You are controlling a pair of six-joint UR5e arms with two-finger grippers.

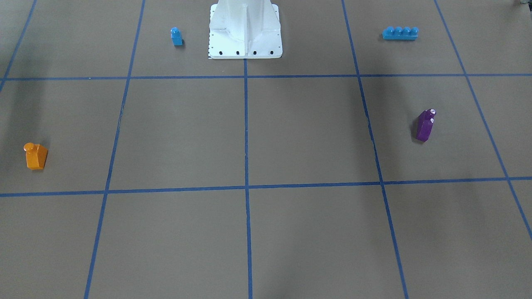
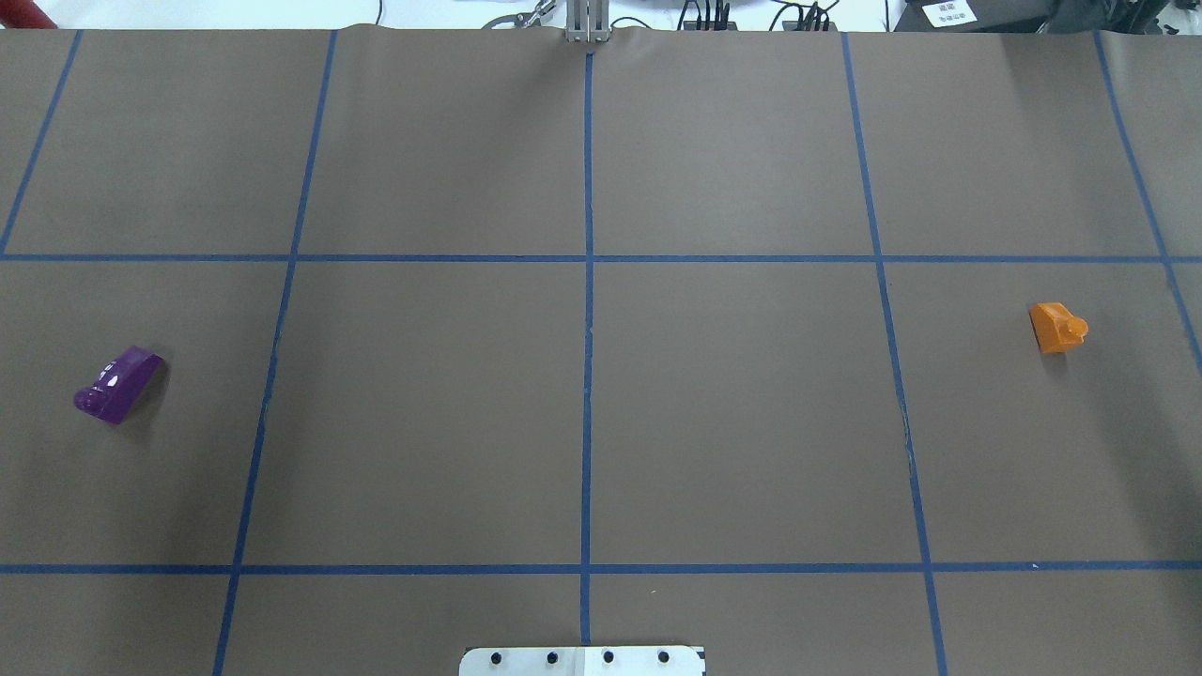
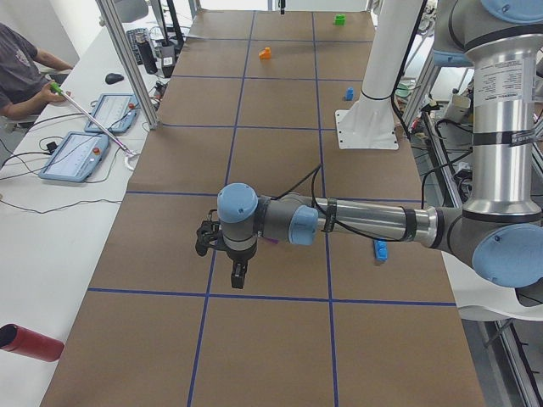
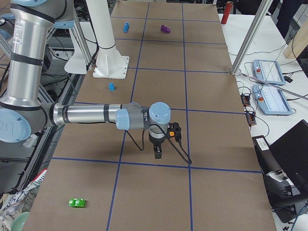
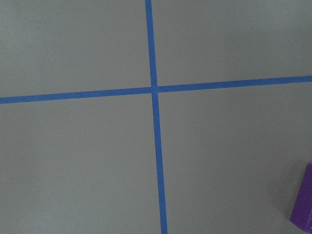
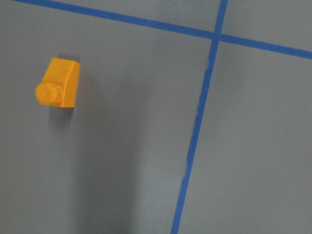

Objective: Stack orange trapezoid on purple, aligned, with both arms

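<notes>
The orange trapezoid (image 1: 36, 155) (image 2: 1057, 327) stands on the brown table at the robot's far right, stud up; the right wrist view has it upper left (image 6: 58, 84). The purple (image 1: 425, 124) (image 2: 117, 385) sits at the robot's far left, and only its edge shows at the left wrist view's lower right corner (image 5: 304, 204). My left gripper (image 3: 238, 280) hangs pointing down above the table close to the purple. My right gripper (image 4: 157, 155) hangs pointing down over the table on the orange side. I cannot tell whether either is open or shut.
A small blue single-stud block (image 1: 176, 36) and a long blue four-stud brick (image 1: 400, 33) lie either side of the white pedestal (image 1: 245, 29). A green block (image 4: 77, 202) lies near the right end. A person (image 3: 17, 68) sits at the side bench.
</notes>
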